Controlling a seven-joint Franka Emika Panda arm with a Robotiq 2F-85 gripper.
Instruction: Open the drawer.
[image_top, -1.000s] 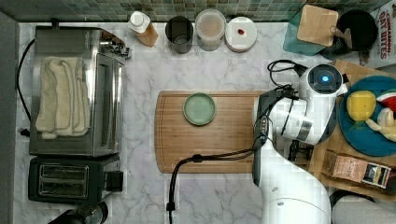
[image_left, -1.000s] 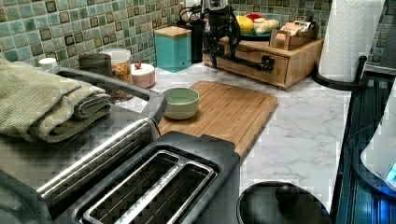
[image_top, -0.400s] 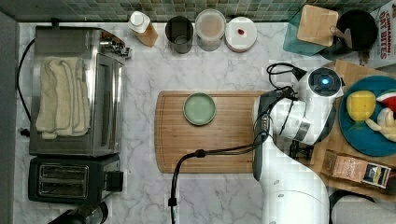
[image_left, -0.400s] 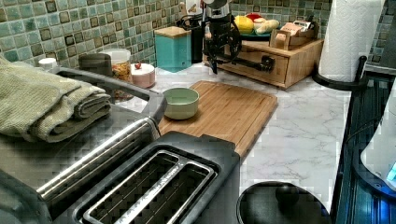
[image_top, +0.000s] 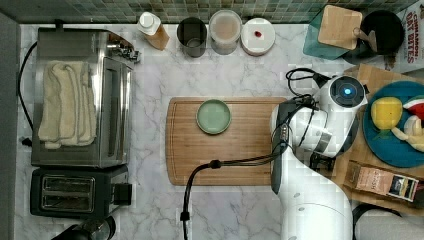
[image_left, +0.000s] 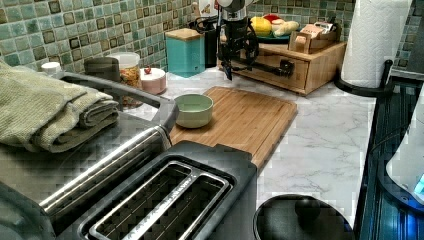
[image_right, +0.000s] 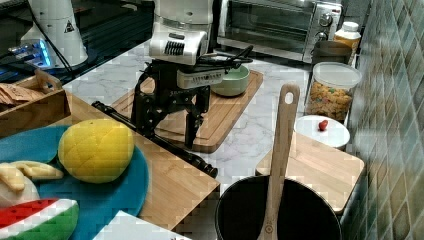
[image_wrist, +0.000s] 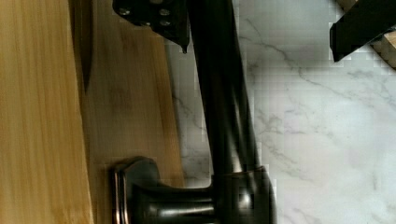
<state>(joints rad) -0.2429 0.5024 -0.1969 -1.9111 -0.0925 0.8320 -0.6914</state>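
Gripper (image_right: 170, 131), fingers spread, straddles the black bar handle (image_right: 155, 142) at centre of the right view; drawer (image_left: 272, 65), upper right of the left view, appears closed, pull pending.

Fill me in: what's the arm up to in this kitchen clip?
A Franka arm has its hand lowered over the drawer's black bar handle, one finger on each side of the bar, not clamped. The drawer looks closed or nearly so. The green bowl sits untouched on the cutting board.
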